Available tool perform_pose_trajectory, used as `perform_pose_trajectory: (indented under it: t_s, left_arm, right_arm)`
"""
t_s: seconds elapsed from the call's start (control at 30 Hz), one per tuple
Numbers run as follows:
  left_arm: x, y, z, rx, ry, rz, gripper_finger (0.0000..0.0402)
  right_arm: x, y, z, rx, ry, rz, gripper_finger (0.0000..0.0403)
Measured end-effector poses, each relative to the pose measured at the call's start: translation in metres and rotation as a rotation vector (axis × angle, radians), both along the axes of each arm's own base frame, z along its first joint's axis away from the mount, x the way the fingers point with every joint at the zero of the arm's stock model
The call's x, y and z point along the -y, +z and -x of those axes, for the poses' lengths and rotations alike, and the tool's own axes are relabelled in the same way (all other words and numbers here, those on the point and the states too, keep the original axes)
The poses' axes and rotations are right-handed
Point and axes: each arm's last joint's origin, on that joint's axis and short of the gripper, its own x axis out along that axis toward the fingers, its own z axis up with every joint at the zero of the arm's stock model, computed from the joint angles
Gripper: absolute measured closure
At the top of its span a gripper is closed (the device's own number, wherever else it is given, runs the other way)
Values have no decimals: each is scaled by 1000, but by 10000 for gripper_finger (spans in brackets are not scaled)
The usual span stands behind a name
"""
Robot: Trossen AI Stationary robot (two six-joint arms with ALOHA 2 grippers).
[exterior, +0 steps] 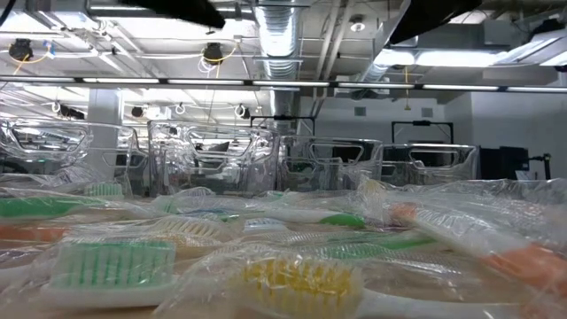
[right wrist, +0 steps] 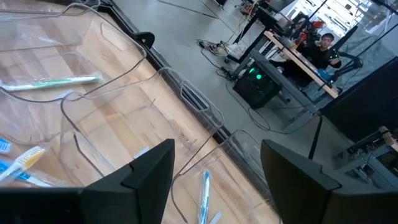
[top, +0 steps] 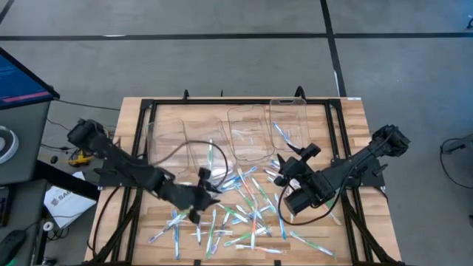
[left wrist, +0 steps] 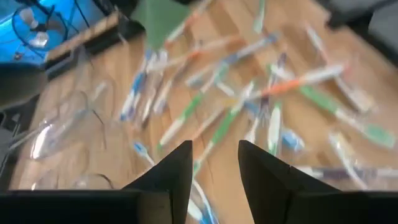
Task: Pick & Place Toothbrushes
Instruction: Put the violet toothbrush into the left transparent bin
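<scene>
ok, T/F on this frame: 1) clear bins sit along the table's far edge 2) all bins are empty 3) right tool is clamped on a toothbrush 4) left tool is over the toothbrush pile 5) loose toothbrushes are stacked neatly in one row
1) True: clear bins line the far edge of the table.
2) False: at least one bin holds toothbrushes.
3) False: the right tool is open, nothing between its fingers.
4) True: the left tool is above the scattered toothbrushes.
5) False: they lie scattered at all angles.
</scene>
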Motion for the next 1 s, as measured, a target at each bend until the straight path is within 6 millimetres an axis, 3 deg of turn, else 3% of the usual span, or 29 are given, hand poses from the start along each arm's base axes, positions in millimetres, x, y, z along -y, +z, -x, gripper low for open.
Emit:
perform_pose_trajectory:
  t_s: [0.17,0.57,1.0]
  left_arm:
    - [15,-12,2,-31,-40,-28,279]
    - [5,15,21,41,-27,40,274]
    - [-1,-13,25,-67,-48,35,132]
  right_arm:
    - [-2,0,-3,33,0,-21,170]
    - [-3,0,-5,64,0,-41,170]
    - [-3,0,-5,63,-1,-40,171]
